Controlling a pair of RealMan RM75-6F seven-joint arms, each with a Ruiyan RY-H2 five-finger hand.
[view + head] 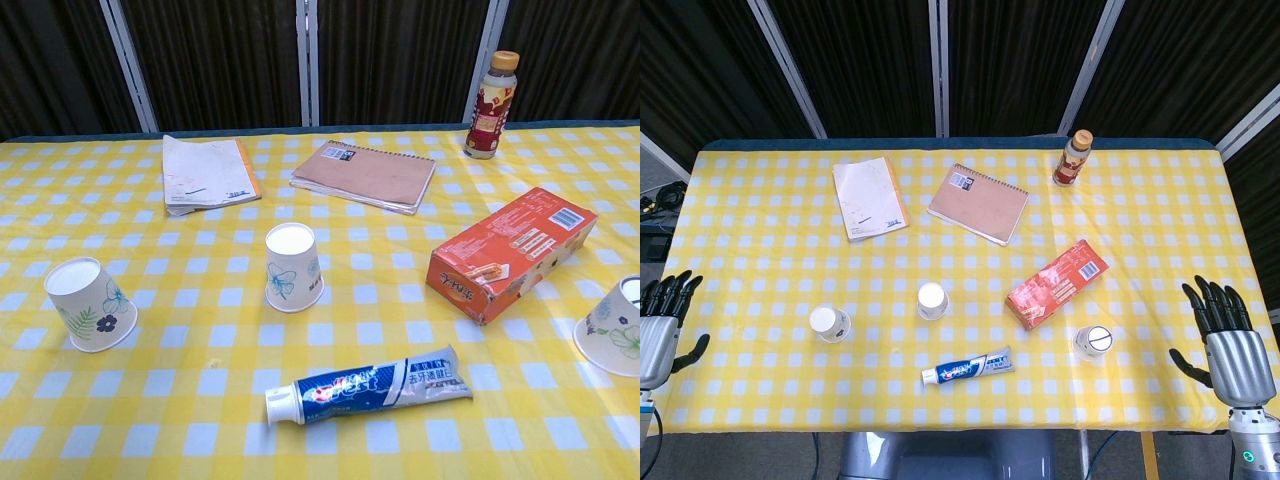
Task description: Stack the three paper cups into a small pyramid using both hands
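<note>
Three white paper cups with a floral print stand upside down on the yellow checked table (760, 380). The left cup (829, 323) (90, 304) is near the front left, the middle cup (932, 300) (292, 266) is at the centre, and the right cup (1093, 342) (615, 327) is at the front right. My left hand (662, 318) hovers at the table's left edge, fingers apart and holding nothing. Over at the right edge my right hand (1230, 340) is also spread and holds nothing. Neither hand shows in the chest view.
A toothpaste tube (968, 368) (370, 385) lies in front of the middle cup. An orange box (1056, 283) (512, 252) sits between the middle and right cups. Two notebooks (870, 197) (978, 203) and a drink bottle (1073, 158) (486, 105) are at the back.
</note>
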